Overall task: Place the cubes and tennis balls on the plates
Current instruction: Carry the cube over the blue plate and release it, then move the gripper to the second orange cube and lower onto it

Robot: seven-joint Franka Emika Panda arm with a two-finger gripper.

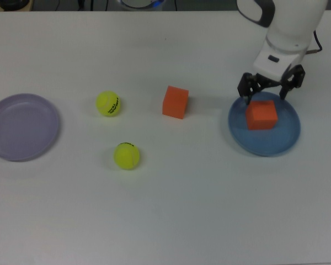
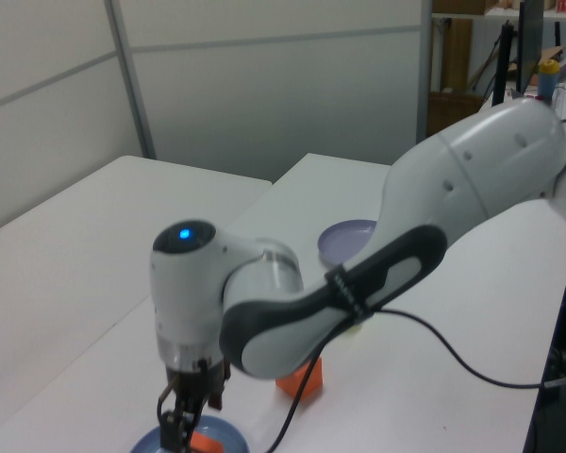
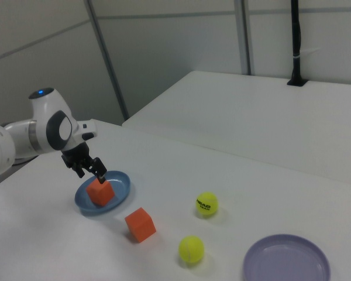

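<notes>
Claw (image 1: 269, 92) hangs open just above one cube (image 1: 261, 115), which sits on the blue plate (image 1: 284, 141). The other cube (image 1: 175, 101) lies on the surface toward the top view's left of the claw, nearer than either ball (image 1: 108, 103) (image 1: 126, 155); the purple plate (image 1: 23, 126) is far left.

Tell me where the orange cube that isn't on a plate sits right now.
In the top view, the loose cube rests on the white table near the middle, between the upper tennis ball on the top view's left and the blue plate on the top view's right.
</notes>
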